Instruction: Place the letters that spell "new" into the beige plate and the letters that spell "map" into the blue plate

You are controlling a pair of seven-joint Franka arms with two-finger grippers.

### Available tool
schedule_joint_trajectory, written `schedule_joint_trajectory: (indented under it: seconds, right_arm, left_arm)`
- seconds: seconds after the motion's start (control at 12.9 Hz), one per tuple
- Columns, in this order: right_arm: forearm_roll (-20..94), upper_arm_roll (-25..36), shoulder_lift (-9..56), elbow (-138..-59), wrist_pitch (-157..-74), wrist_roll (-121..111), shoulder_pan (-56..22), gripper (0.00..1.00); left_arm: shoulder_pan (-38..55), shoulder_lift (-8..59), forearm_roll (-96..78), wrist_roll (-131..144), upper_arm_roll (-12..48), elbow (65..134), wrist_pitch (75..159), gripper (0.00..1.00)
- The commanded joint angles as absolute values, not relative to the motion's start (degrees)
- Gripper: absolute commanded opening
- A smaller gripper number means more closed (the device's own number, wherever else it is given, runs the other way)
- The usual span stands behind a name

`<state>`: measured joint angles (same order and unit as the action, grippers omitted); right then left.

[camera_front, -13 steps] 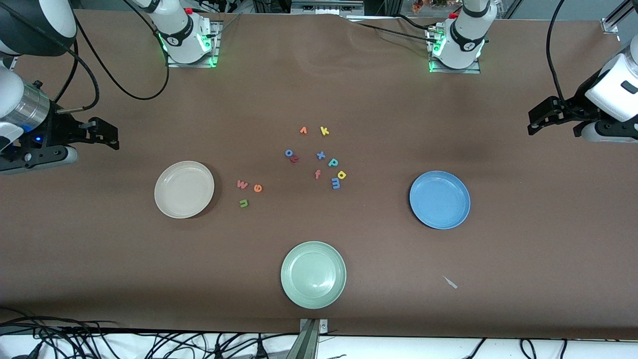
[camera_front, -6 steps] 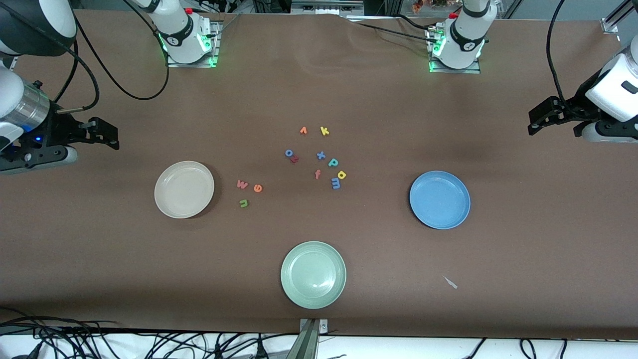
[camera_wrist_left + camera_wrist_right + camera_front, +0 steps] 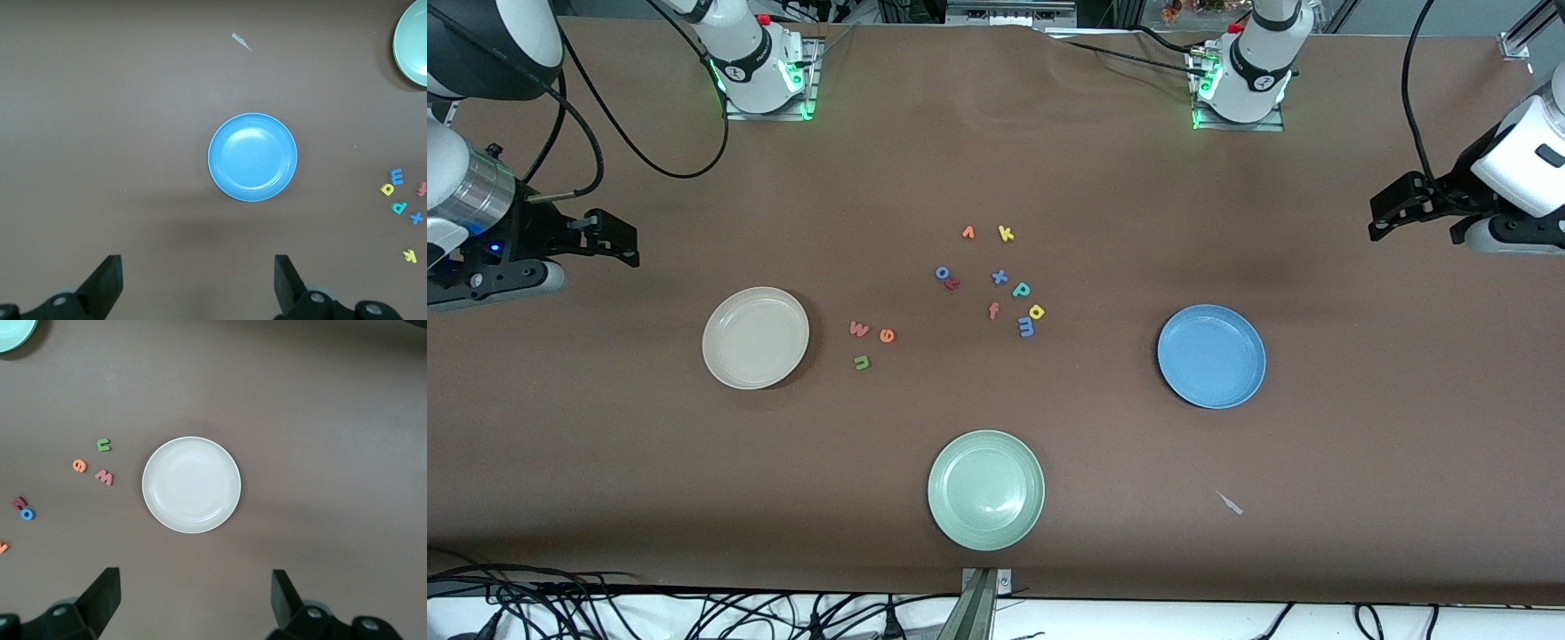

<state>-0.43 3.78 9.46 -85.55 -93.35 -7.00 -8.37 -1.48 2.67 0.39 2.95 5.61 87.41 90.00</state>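
No letter is sorted yet: the left gripper point(image 3: 1392, 211) and right gripper point(image 3: 609, 238) wait wide open and empty at the table ends, so the next move is to reach the n point(image 3: 862, 362), e point(image 3: 887, 335), w point(image 3: 859, 329) beside the beige plate point(image 3: 734, 373), or the m point(image 3: 1026, 328), a point(image 3: 1037, 311), p point(image 3: 1021, 290) mid-table, near the blue plate point(image 3: 1183, 387).

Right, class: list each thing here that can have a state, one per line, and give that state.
beige plate: empty, upright on the table.
blue plate: empty.
pale green plate: empty.
green n, orange e, pinkish-red w: loose on the table beside the beige plate.
blue m, yellow a, teal p: loose on the table.
left tool: open, holding nothing.
right tool: open, holding nothing.
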Motion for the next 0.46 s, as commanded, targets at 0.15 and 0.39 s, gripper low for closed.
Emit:
schedule_joint_trajectory:
  seconds: [0.15, 0.39]
  right_arm:
    - [-0.26, 3.87, 9.58, -84.64, -93.43, -6.5, -7.82, 0.99]
    - [-0.26, 3.95, 9.58, -84.64, -94.48, -6.5, -7.74, 0.99]
  left_arm:
    - [-1.85, 3.34, 0.0, 2.46, 5.8, 85.61, 88.68, 1.0]
    - [-1.76, 3.34, 0.0, 2.46, 5.8, 85.61, 88.68, 1.0]
